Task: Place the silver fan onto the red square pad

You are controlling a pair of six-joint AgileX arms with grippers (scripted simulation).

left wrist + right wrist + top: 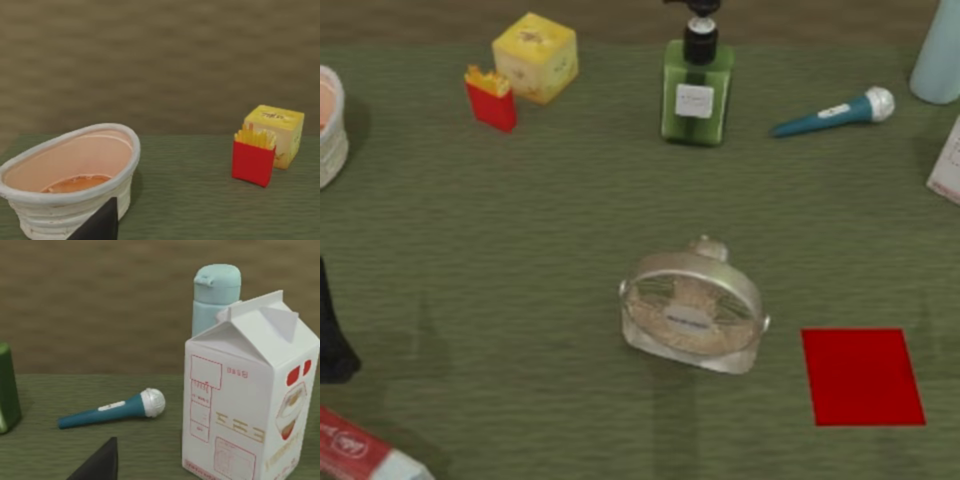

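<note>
The silver fan [692, 312] lies in the middle of the table with its wire grille and beige blades facing up and its rear knob toward the far side. The red square pad [861, 376] lies flat to its right, a short gap away, with nothing on it. My left arm [332, 335] is parked at the table's left edge, far from the fan. One of its dark fingers [102, 225] shows in the left wrist view, with nothing held. My right arm is outside the top view. One of its fingers [100, 465] shows in the right wrist view, also holding nothing.
Along the back stand a red fries box [491, 98], a yellow cube box [536, 56], a green pump bottle [697, 88], a teal microphone [832, 112] and a pale blue bottle [938, 50]. A bowl [328, 125] sits at left, a white carton [247, 400] at right, a red carton [360, 452] front left.
</note>
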